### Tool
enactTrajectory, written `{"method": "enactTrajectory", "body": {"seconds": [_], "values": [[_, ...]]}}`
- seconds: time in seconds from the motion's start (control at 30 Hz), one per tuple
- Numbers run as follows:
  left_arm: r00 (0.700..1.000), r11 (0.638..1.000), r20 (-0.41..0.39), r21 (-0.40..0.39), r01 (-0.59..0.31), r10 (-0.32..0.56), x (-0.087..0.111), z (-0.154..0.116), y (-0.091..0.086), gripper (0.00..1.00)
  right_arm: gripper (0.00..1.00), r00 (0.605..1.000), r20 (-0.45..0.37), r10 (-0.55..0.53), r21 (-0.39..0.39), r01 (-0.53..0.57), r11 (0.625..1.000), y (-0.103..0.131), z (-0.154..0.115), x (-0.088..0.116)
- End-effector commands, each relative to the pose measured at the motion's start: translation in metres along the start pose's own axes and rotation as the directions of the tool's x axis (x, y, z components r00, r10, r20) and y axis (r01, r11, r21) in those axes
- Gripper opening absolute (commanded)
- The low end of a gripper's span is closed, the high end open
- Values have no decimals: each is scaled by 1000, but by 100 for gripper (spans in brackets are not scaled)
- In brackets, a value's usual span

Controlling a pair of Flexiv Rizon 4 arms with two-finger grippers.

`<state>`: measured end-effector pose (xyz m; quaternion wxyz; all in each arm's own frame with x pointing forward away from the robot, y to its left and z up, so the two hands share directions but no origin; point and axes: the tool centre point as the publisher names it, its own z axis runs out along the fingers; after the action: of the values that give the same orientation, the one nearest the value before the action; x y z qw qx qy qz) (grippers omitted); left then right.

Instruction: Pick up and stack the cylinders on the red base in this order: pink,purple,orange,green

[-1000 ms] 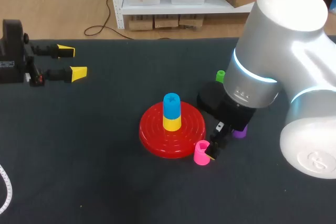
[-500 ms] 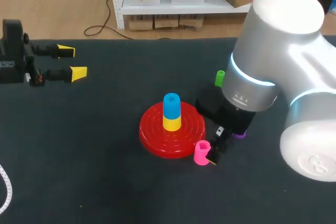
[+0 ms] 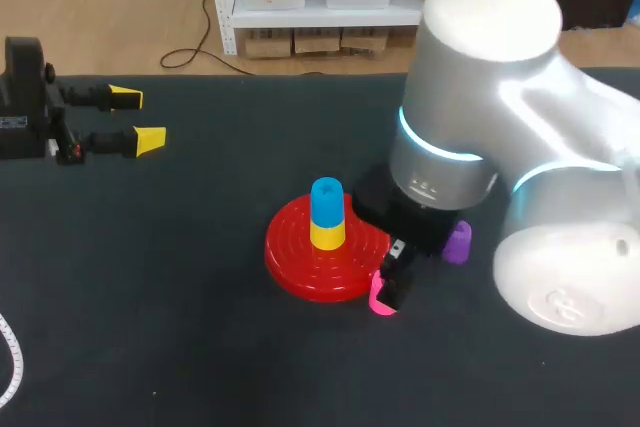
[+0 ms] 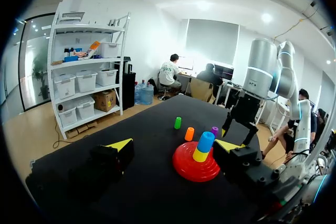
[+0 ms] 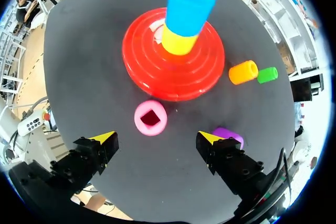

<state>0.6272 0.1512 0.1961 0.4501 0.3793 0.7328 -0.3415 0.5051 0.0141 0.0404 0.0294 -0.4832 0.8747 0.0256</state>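
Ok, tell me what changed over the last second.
The right arm swung in toward the red ribbed plastic base, bringing the open right gripper over the pink plastic cylinder. Nothing was grasped. The pink cylinder, the yellow-and-blue stack on the base and the left gripper stayed put.
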Motion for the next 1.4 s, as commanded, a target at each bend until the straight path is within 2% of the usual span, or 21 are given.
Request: {"method": "enactTrajectory", "body": {"seconds": [0.03,0.3,0.37,0.53,0.57,0.63,0.73,0.9,1.0,1.03,1.1,1.33,1.4], "values": [[1000,1000,8,-3,-3,3,2,1,0,100,100,1000,-25,-4,-7,4,1000,2,7,-14],[1000,1000,8,-3,-3,3,2,1,0,100,100,1000,-19,25,-5,-25,1000,4,7,-14],[1000,1000,8,-3,-3,3,2,1,0,100,73,999,-17,28,-7,-28,1000,4,6,-13],[1000,1000,8,-3,-3,3,2,1,0,100,60,999,6,38,-5,-38,999,3,5,-11],[1000,1000,8,-3,-3,3,2,1,0,100,54,999,6,38,-3,-38,999,3,5,-11],[1000,1000,8,-3,-3,3,2,1,0,100,54,999,14,36,-2,-35,999,4,5,-10],[1000,1000,8,-3,-3,3,2,1,0,100,69,1000,15,27,0,-27,1000,8,5,-10],[1000,1000,8,-3,-3,3,2,1,0,100,71,1000,10,22,-3,-22,1000,12,8,-10],[1000,1000,8,-3,-3,3,2,1,0,100,68,1000,8,19,-3,-19,1000,13,9,-10],[1000,1000,8,-3,-3,3,2,1,0,100,61,1000,8,18,-3,-18,1000,13,10,-10],[1000,1000,8,-3,-3,3,2,1,0,100,56,1000,8,19,-2,-19,1000,13,10,-11],[1000,1000,8,-3,-3,3,2,1,0,100,50,1000,3,24,-3,-24,1000,12,12,-12],[1000,1000,8,-3,-3,3,2,1,0,100,51,1000,1,24,-2,-24,1000,12,13,-12]]}}
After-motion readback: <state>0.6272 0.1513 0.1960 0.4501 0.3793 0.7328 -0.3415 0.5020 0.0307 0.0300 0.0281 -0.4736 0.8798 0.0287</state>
